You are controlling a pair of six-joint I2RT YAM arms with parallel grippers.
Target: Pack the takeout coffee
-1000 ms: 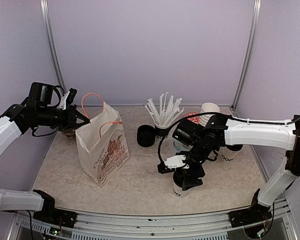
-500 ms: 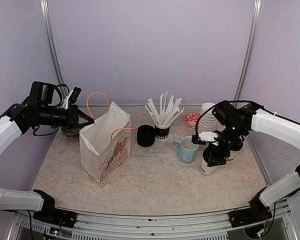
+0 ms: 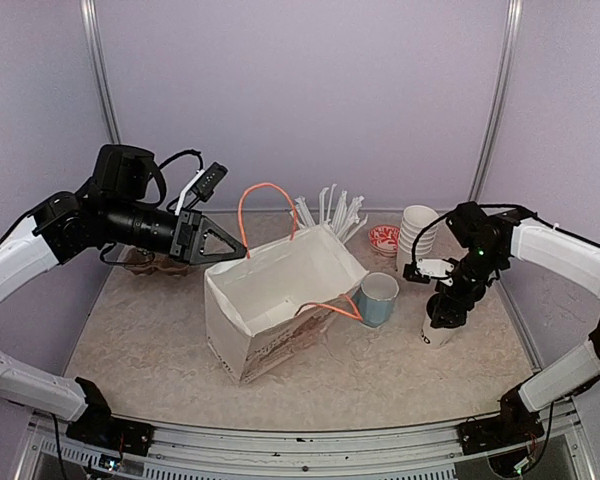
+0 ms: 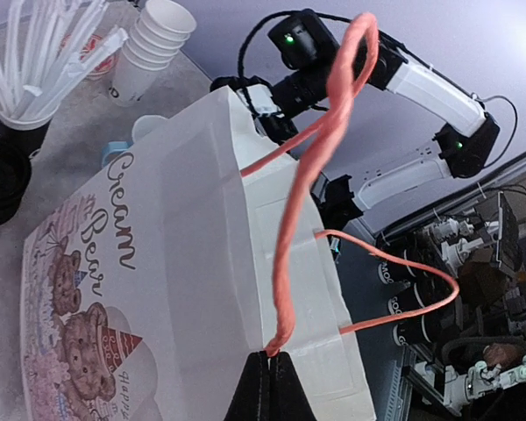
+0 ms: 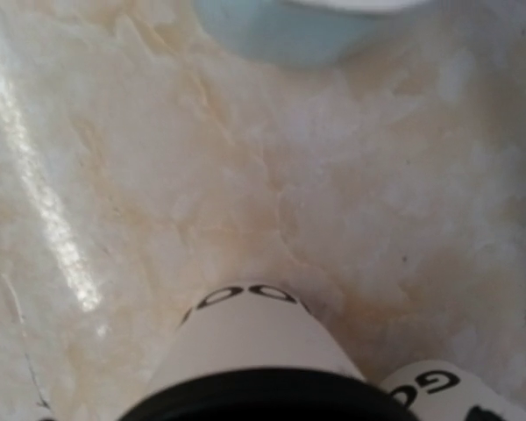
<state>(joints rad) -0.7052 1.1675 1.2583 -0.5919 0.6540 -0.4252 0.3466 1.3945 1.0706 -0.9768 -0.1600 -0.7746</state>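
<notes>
A white paper cup with a black lid and "GOOD" print (image 5: 250, 338) fills the bottom of the right wrist view. In the top view it (image 3: 435, 333) stands low at the right side of the table under my right gripper (image 3: 448, 312), which is open over the lid. A second such cup (image 5: 438, 386) shows beside it. My left gripper (image 3: 242, 256) is shut on one orange handle (image 4: 311, 175) of the white paper bag (image 3: 280, 300). The bag is pulled open and tilted at the table's middle. The left fingertips (image 4: 270, 361) pinch the handle's base.
A light-blue mug (image 3: 378, 298) stands right of the bag, touching its free handle. A stack of plain white cups (image 3: 417, 228) and a red-and-white dish (image 3: 384, 238) are at the back right. Straws (image 3: 330, 205) rise behind the bag. Black lids (image 4: 0, 175) lie beside the straw cup.
My left gripper pulled the handle rightward, dragging the bag to the middle and opening it. My right gripper carried the lidded cup from the front centre to the right side.
</notes>
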